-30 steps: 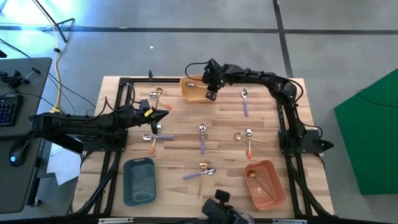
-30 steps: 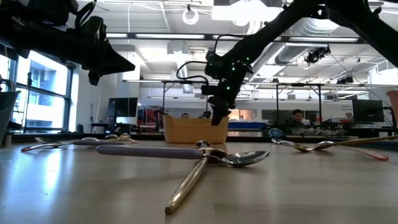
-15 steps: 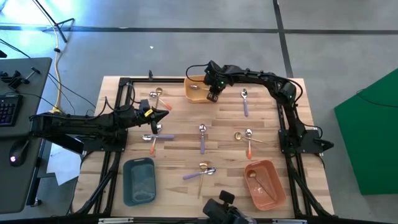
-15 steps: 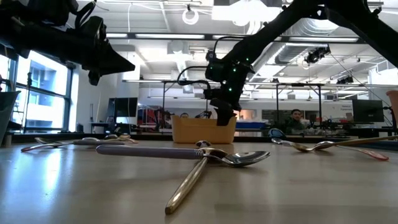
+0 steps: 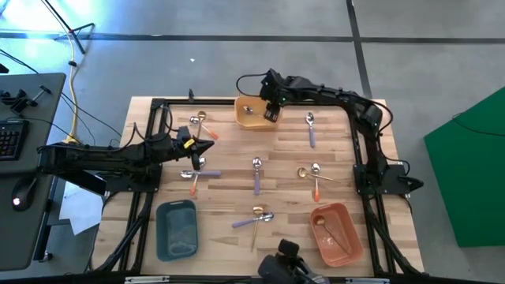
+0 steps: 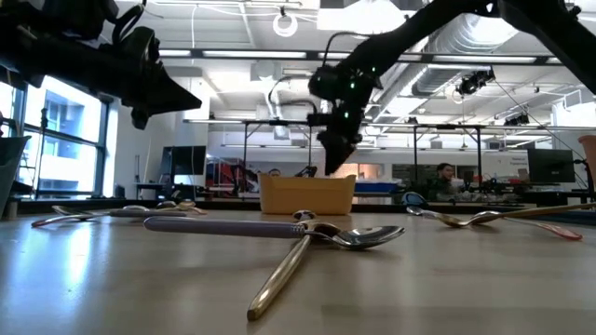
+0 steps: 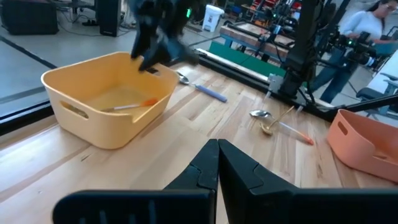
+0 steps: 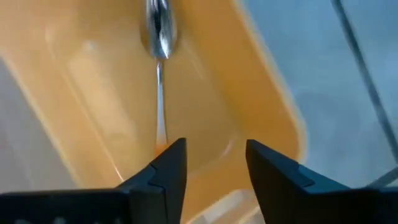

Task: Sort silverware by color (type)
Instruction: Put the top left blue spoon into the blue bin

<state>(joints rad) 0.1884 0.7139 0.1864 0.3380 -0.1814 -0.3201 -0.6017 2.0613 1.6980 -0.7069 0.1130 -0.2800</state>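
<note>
An orange-handled spoon (image 8: 160,74) lies on the floor of the orange tray (image 5: 243,120) at the table's far middle, seen too as the spoon (image 7: 127,107) in the left wrist view. My right gripper (image 8: 214,149) hangs open just above the tray's right end (image 5: 271,113), touching nothing. My left gripper (image 5: 211,145) hovers shut over the left half of the table. Loose spoons lie on the wood: a far-left pair (image 5: 200,123), a crossed pair (image 5: 193,173), a lavender one (image 5: 256,175), another lavender one (image 5: 311,130), a gold and orange pair (image 5: 312,175), and a near pair (image 5: 256,218).
A teal tray (image 5: 176,230) stands at the near left, and a pink tray (image 5: 347,241) holding a gold spoon at the near right. Black frame rails (image 5: 359,170) run along both sides of the table. In the low view the crossed near spoons (image 6: 317,237) lie close in front.
My right gripper has risen out of the orange tray and gone a little toward the far edge. The tray has slid slightly toward the table's right edge. The orange-handled spoon stays lying in it.
</note>
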